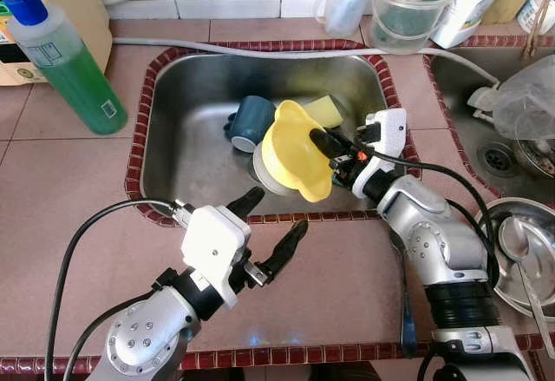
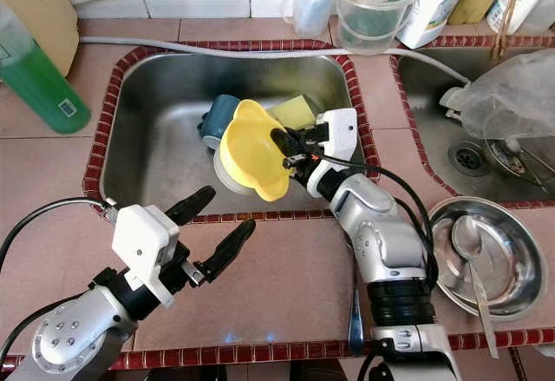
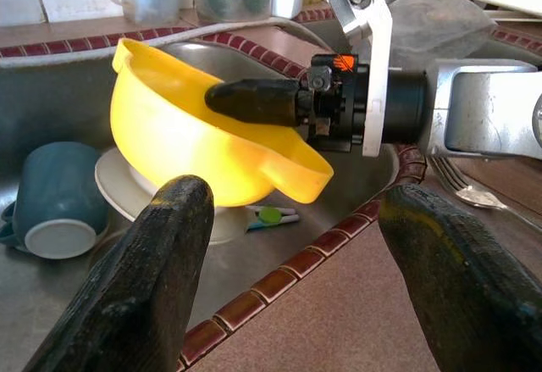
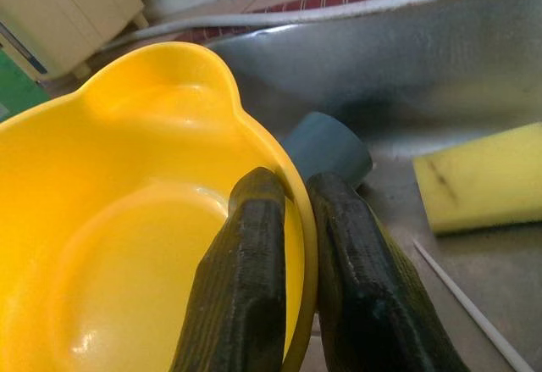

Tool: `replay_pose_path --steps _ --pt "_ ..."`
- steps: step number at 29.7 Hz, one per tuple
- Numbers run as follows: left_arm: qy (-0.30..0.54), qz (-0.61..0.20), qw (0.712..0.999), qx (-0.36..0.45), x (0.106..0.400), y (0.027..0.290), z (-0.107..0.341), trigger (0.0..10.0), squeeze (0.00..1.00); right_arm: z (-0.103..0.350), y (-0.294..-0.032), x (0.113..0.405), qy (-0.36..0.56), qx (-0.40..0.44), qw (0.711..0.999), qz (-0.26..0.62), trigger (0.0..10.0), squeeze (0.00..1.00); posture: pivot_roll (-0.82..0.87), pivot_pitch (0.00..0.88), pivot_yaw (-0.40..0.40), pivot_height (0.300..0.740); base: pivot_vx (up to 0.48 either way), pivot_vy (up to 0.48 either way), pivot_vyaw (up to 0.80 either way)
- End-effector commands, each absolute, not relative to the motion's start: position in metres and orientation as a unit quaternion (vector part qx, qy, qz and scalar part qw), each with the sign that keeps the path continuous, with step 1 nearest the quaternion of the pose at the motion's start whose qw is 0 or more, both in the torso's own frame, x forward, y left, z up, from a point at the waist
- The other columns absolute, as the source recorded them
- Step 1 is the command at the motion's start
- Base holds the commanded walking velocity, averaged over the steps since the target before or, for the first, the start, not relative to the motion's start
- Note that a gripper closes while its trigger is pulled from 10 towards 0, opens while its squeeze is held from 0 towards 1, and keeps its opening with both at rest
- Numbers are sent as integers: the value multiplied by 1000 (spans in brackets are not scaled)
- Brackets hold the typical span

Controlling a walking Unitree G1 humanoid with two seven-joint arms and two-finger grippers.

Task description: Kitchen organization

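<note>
Over the sink: the right claw (image 1: 334, 148) is clenched on the rim of a yellow bowl (image 1: 293, 151), one finger inside the wall and one outside, as the right wrist view shows plainly.
Bowl position: held tilted on edge above the steel sink (image 1: 186, 121), just over a white plate (image 3: 118, 190) and beside a dark teal mug (image 1: 251, 123) lying on its side.
Left claw: the left claw (image 1: 273, 225) hovers released over the tiled counter (image 1: 69, 190) at the sink's near edge, fingers spread wide and holding nothing.
How the bowl will handle: it looks like thin plastic, so probably light and slightly bendy; glossy and perhaps wet, so it could slide in a pinch.
Where to hold: the rim is the only thin part a claw can close on; the flared lip or ear on the edge seems the surest spot.
Other sink items: a yellow sponge (image 1: 325, 110) lies behind the bowl.
Counter items: a bottle of green liquid (image 1: 71, 67) with a blue cap stands to the left; a steel dish (image 2: 512, 255) holding a spoon (image 2: 473, 255) sits to the right.
Writing: the bottle has a small label, too small to read; no brand can be made out anywhere.
</note>
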State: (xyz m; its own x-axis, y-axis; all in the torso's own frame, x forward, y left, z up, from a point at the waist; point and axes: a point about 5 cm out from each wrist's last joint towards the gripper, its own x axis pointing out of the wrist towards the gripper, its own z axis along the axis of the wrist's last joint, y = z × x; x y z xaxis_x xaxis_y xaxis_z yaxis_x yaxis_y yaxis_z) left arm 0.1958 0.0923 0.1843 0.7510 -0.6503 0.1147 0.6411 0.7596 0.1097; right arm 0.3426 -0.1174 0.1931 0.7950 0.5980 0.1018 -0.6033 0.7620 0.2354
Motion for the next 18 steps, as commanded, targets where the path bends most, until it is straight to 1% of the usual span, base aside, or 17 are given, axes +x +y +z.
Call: replay_pose_path --steps 1,8,18 --pt "-74 -348 934 30 192 91 186 10000 0 198 -118 342 -19 138 935 328 10000 1000 14 315 -14 740 0 0 0" --pt "-74 -349 934 28 192 90 186 10000 0 204 -117 342 -35 160 929 333 10000 1000 17 301 -15 740 0 0 0" --pt "-75 -348 934 31 193 90 185 10000 0 209 -116 343 -50 168 924 340 10000 1000 21 294 -16 740 0 0 0"
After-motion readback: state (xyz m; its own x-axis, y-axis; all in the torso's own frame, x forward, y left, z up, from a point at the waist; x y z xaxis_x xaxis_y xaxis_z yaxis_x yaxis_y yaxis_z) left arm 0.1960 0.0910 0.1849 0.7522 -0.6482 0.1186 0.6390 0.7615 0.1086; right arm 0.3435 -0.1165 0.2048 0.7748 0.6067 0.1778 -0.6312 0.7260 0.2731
